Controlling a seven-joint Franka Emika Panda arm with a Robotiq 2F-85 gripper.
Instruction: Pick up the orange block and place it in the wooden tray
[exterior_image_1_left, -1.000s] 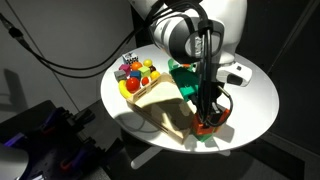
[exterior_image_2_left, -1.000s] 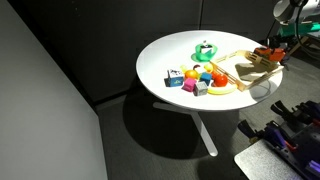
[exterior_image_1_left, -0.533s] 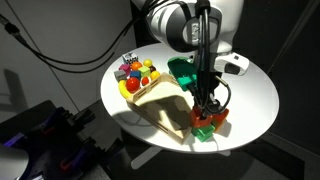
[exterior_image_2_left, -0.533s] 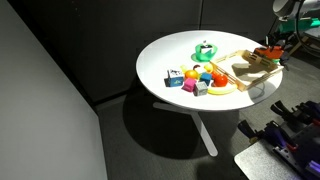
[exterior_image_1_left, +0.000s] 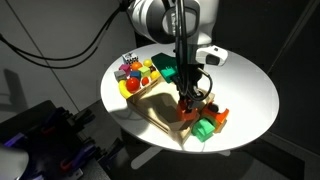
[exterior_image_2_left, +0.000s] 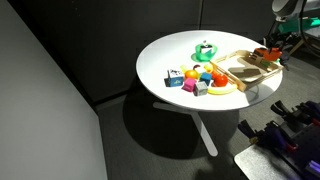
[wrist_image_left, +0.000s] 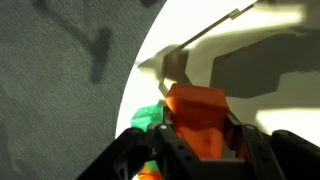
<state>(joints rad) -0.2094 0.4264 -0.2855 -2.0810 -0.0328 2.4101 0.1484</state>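
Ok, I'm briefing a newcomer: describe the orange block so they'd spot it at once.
Find the round white table, then the wooden tray on it. The gripper hangs by the tray; the orange block is clamped in it, unlike the green block lying on the table.

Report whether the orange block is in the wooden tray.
Out: the orange block is gripped between the fingers of the end effector, near the edge of the wooden tray.
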